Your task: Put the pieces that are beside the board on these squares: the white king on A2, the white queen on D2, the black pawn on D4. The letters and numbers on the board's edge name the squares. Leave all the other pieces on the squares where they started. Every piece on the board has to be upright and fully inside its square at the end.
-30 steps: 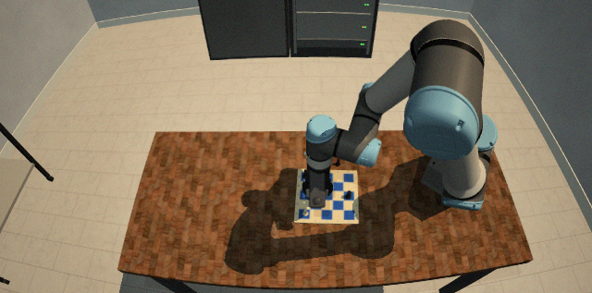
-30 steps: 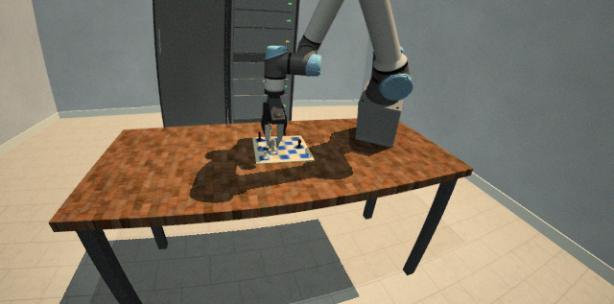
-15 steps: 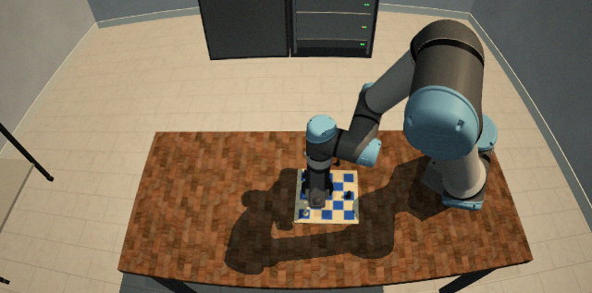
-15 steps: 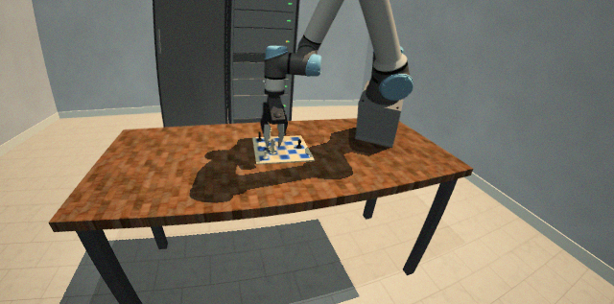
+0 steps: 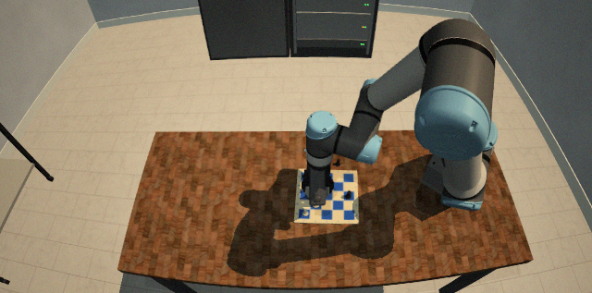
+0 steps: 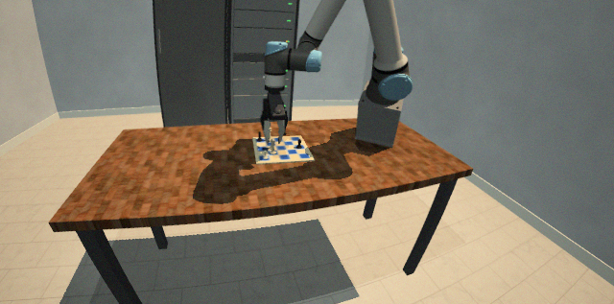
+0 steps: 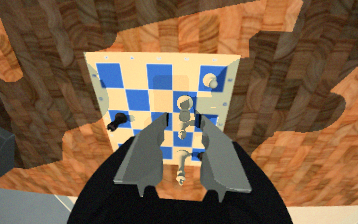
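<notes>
Now our grey two-jaw gripper [image 7: 182, 131] stands parted around the tall, slim white chess piece [image 7: 183, 116], upright on the blue-and-cream board [image 7: 96, 92]; light, rigid, tippy, best pinched mid-stem.

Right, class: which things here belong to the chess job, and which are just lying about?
Job: board, tall white piece, corner white piece, black piece beside board, pincer.
Lying about: server cabinet, table, black piece on board (leave it).

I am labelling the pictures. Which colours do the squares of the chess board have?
The board has blue and cream squares, clearest in the wrist view.
</notes>
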`<state>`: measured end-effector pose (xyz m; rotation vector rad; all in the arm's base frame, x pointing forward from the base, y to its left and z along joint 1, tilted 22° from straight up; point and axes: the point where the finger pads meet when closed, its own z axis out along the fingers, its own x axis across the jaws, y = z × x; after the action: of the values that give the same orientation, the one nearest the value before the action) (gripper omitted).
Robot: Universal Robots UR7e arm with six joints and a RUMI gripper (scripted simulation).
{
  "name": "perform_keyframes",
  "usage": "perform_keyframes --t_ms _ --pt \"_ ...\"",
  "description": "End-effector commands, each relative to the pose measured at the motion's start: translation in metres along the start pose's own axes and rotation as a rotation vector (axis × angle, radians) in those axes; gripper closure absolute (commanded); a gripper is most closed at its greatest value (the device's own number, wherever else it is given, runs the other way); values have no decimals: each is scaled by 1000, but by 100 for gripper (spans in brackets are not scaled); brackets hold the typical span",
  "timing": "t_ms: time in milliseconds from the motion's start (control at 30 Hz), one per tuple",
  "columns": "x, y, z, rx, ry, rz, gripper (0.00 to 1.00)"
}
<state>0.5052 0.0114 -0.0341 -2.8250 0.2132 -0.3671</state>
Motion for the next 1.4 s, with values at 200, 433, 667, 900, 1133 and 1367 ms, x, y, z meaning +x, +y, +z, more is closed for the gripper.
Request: perform_keyframes --t_ms 200,433,667,900,1133,1367 --pt "0 0 -39 0 1 0 75" --pt "0 0 -67 0 1 0 75" --pt "0 0 -76 0 1 0 75" --pt "0 0 -76 0 1 0 0" --pt "0 0 -76 0 1 0 0" --pt "0 0 -76 0 1 0 0"
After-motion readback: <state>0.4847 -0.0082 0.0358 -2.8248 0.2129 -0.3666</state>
